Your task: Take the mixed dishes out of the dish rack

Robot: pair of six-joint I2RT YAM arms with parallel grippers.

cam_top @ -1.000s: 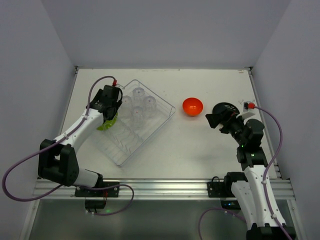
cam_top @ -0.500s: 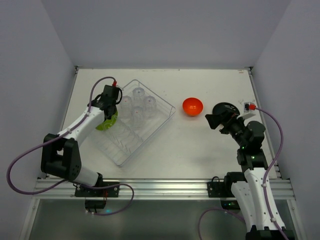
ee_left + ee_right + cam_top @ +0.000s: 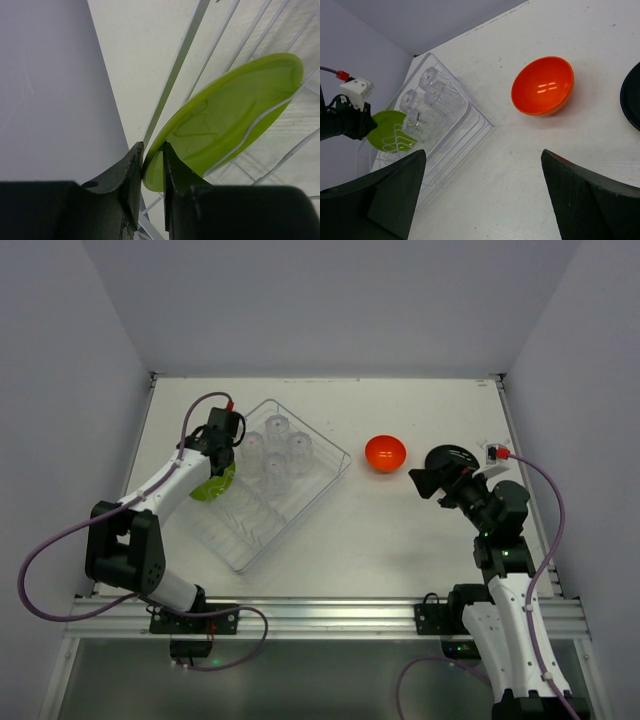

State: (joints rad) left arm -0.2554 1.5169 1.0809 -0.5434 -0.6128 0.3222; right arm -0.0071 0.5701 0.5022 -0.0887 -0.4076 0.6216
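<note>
The see-through dish rack point(image 3: 305, 502) lies at an angle on the left half of the table. A lime-green plate point(image 3: 213, 486) point(image 3: 225, 110) stands on edge between the wire ridges at its left side. My left gripper point(image 3: 223, 466) point(image 3: 152, 151) is shut on the plate's rim, one finger on each face. Several clear tumblers point(image 3: 276, 450) point(image 3: 427, 92) stand in the rack's far end. The orange-red bowl point(image 3: 385, 452) point(image 3: 543, 85) sits on the table right of the rack. My right gripper point(image 3: 421, 480) point(image 3: 483, 152) hovers right of the bowl, open and empty.
The left wall is close behind the plate and the left gripper. White table point(image 3: 400, 540) stretches between the rack and the right arm. A dark round shape point(image 3: 632, 97) shows at the right edge of the right wrist view.
The left gripper's jaws have come together on the green plate's rim, and the left arm has shifted a little. The right arm, bowl and tumblers have not moved.
</note>
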